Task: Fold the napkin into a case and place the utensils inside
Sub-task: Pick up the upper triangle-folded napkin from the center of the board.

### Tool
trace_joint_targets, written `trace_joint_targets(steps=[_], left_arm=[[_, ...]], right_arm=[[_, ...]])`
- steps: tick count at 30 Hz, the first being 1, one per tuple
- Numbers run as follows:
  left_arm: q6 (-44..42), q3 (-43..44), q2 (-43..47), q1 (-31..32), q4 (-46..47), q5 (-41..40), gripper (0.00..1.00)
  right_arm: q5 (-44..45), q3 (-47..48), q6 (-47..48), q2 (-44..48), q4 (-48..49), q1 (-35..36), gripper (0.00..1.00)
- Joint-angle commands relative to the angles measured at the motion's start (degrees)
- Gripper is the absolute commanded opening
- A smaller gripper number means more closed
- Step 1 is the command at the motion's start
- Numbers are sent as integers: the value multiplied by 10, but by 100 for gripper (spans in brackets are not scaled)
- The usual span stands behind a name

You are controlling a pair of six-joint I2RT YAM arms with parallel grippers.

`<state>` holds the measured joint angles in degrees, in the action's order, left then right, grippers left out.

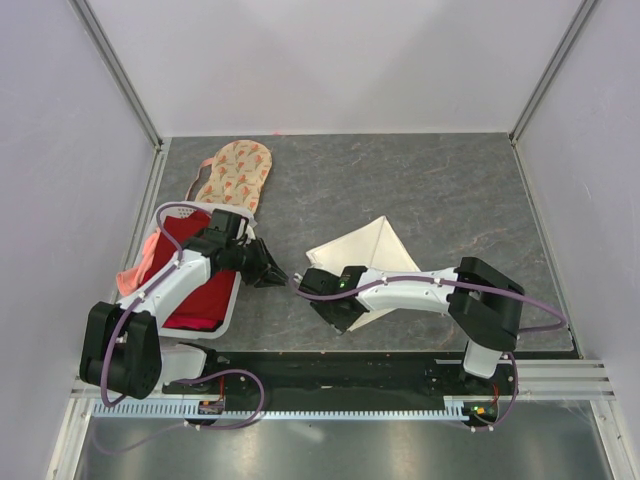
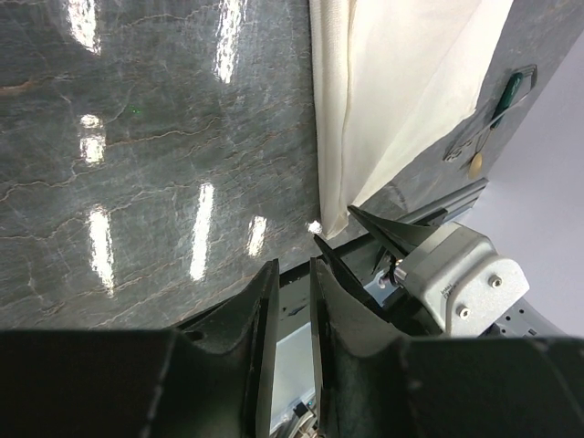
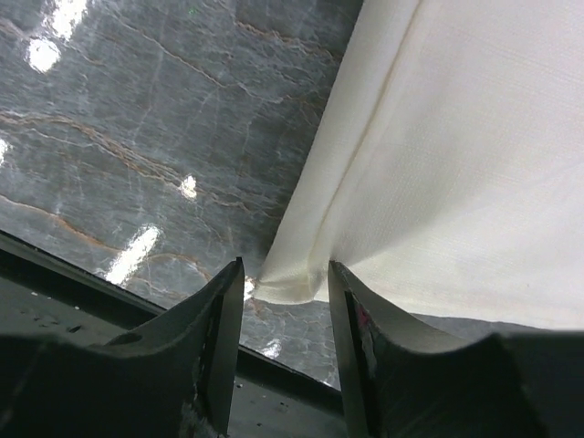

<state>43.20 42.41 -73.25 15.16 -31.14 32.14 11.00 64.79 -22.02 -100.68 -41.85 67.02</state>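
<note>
Grey marbled counter (image 1: 450,190): napkin (image 1: 375,250) lay partly folded at centre.
Its near corner sat between the parted fingers of the right claw (image 3: 285,269), ungripped; the left claw (image 2: 294,266) hovered nearby, slightly parted, empty. By appearance, no case was formed yet and the utensils remained unplaced.

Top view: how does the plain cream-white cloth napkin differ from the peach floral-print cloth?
The plain cream-white cloth napkin has no pattern; the peach floral-print cloth carries a reddish print. The napkin is folded, with straight edges and pointed corners; the floral cloth has a rounded outline. The napkin lies mid-table; the floral cloth lies at the far left. Both are soft cloths.
</note>
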Motion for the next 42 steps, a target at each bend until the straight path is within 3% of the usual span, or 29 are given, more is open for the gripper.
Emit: trace_joint_targets(steps=[1, 9, 17, 21, 22, 23, 29, 34, 42], left_arm=[[-20, -1, 2, -7, 10, 18, 26], [-21, 2, -5, -14, 9, 20, 26], [-12, 0, -24, -14, 22, 31, 30], [0, 6, -52, -14, 43, 53, 36], [4, 9, -60, -14, 52, 63, 37], [16, 17, -72, -14, 58, 67, 53], [63, 85, -135, 7, 77, 49, 78], [96, 133, -216, 45, 76, 17, 84], [117, 181, -284, 58, 71, -28, 84]], right_arm=[[0, -15, 8, -13, 29, 4, 49], [6, -55, 17, -36, 59, 3, 47], [31, -86, 22, -41, 82, 2, 22], [33, -68, 15, -22, 70, 4, 0], [32, -62, 13, -15, 68, 2, 0], [25, -49, 13, -2, 64, 0, 0], [-21, -21, -1, 49, 52, -29, 0], [-50, -20, -11, 91, 55, -53, 0], [-91, -20, -16, 127, 50, -82, 0]])
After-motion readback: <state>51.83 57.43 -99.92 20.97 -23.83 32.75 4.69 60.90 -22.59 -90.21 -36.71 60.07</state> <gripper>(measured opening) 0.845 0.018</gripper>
